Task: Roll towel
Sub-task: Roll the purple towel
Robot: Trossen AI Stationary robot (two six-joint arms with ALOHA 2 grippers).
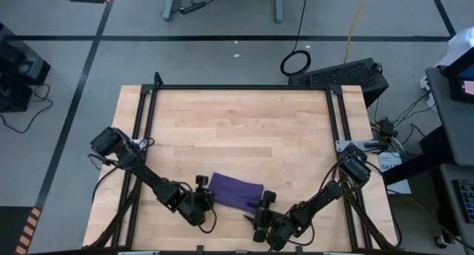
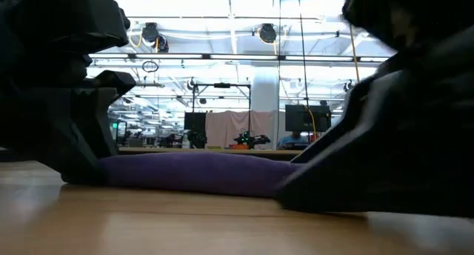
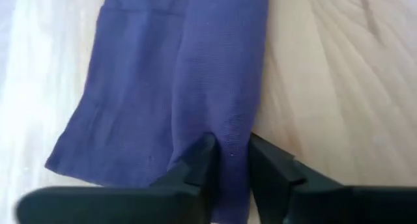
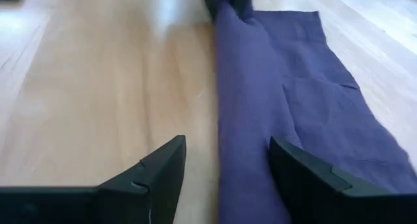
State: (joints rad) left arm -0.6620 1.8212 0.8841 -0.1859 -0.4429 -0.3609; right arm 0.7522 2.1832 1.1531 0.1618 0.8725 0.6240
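Purple cloth, the towel (image 1: 235, 190) lies on the wooden surface (image 1: 244, 129) stretched between both sets of jaws, its near edge folded into a thick ridge. The left gripper (image 3: 229, 164) pinches that ridge at one end, likely to anchor the roll. The right gripper (image 4: 225, 162) straddles the ridge's other end, jaws wide apart, nothing clamped yet.

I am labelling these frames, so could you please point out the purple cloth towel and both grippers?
purple cloth towel (image 1: 235, 191), high view, flat middle.
left gripper (image 3: 231, 162), left wrist view, between fingertips pinching the rolled edge.
right gripper (image 4: 228, 155), right wrist view, between open fingertips.
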